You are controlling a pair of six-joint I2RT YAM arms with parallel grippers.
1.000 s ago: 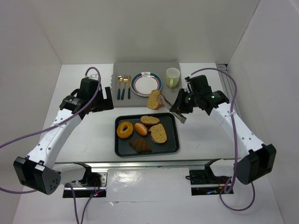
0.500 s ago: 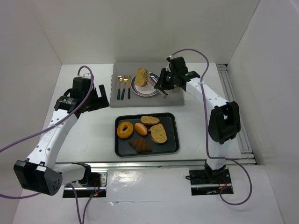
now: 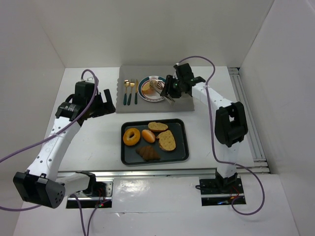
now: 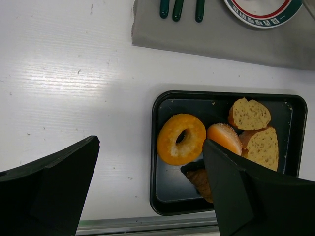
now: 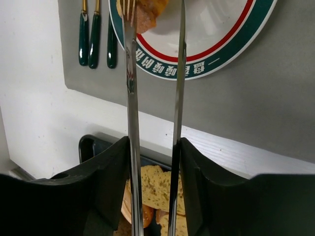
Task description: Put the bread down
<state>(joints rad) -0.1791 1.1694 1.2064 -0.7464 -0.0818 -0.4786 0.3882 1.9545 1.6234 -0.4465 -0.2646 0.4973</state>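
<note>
We see bright, even overhead light with soft, faint shadows. In our left wrist view glare streaks the table (image 4: 64,78) at nine o'clock; the rail (image 3: 157,183) gleams at six o'clock in the top view. The tongs (image 5: 130,98) glint, sharply focused.

White smooth-topped table (image 3: 93,142). Grey rectangular cloth placemat (image 3: 130,107) lies flat at far middle. Black rectangular shallow tray (image 3: 181,142) sits nearer, in front of placemat, narrow white strip between.

One each: plate (image 5: 216,19), tray (image 4: 170,189), tongs (image 5: 130,98), mat (image 4: 221,34) — three utensils (image 4: 177,9), six breads (image 4: 262,146).
</note>
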